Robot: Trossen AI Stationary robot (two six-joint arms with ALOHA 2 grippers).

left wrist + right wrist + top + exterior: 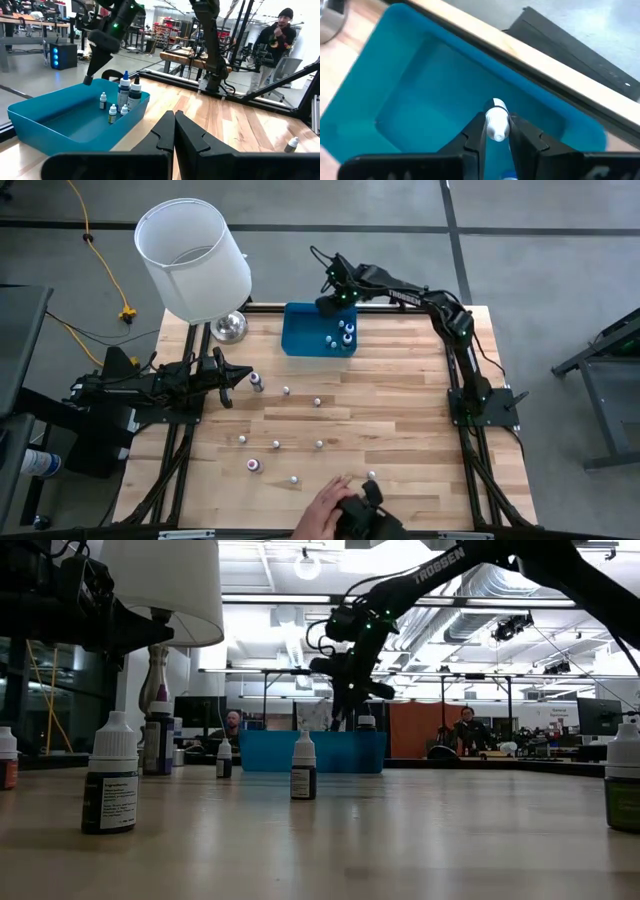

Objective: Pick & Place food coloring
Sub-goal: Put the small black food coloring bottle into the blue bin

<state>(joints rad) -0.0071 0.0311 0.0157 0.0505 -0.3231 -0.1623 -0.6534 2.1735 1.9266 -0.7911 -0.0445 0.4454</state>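
Right gripper [496,131] held a bottle [497,123] over the blue bin [420,80].

Its fingers were clamped on the white-capped bottle, hanging above the bin near the cluster already inside [343,335]; more bottles [276,445] lay scattered on the table [400,430]. The left gripper [174,131] waited at the table's left side, fingers pressed together, empty. To finish well, I judge it should lower close to a bare patch of floor, away from standing bottles, before letting go.
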